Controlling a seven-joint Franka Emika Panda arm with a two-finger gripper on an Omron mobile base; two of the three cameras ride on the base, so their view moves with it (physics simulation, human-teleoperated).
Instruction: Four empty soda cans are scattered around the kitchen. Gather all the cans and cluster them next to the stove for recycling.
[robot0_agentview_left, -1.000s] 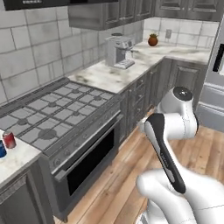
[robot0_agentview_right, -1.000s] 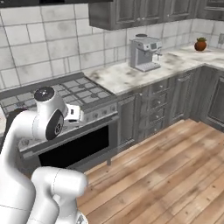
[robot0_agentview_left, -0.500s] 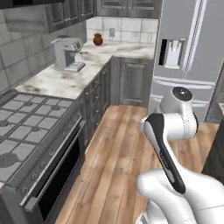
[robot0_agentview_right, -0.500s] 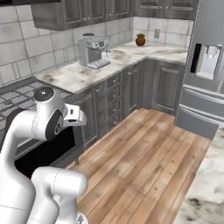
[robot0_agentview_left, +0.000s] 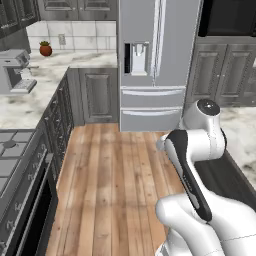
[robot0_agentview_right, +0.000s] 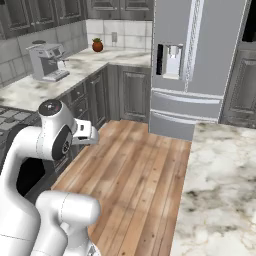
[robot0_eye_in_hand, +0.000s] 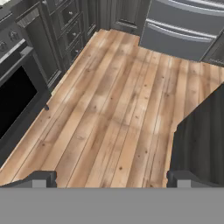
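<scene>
While the arm (robot0_agentview_left: 192, 165) stays folded close above its base, the kitchen spreads around it. The wooden floor (robot0_eye_in_hand: 118, 100) runs from 6 o'clock up to 12 o'clock in the hand view, plank lines slanting toward the far wall. The steel refrigerator (robot0_agentview_left: 157, 60) stands at 12 o'clock in the left base view, with a water dispenser (robot0_agentview_left: 136, 58) set in its left door and 2 drawers beneath. Dark grey cabinets (robot0_agentview_right: 132, 92) join it at 11 o'clock in the right base view, under a marble counter (robot0_agentview_right: 75, 70) that carries a coffee machine (robot0_agentview_right: 46, 61) at 10 o'clock and a small round reddish pot (robot0_agentview_right: 97, 45) near the wall. A second marble counter (robot0_agentview_right: 220, 190) lies at 4 o'clock in that view. The stove (robot0_agentview_left: 15, 165) sits at 8 o'clock in the left base view, its black grates level with the counter and its oven door below. The gripper (robot0_eye_in_hand: 113, 179) hangs over bare floor at 6 o'clock in the hand view, jaws spread wide, nothing between them.
</scene>
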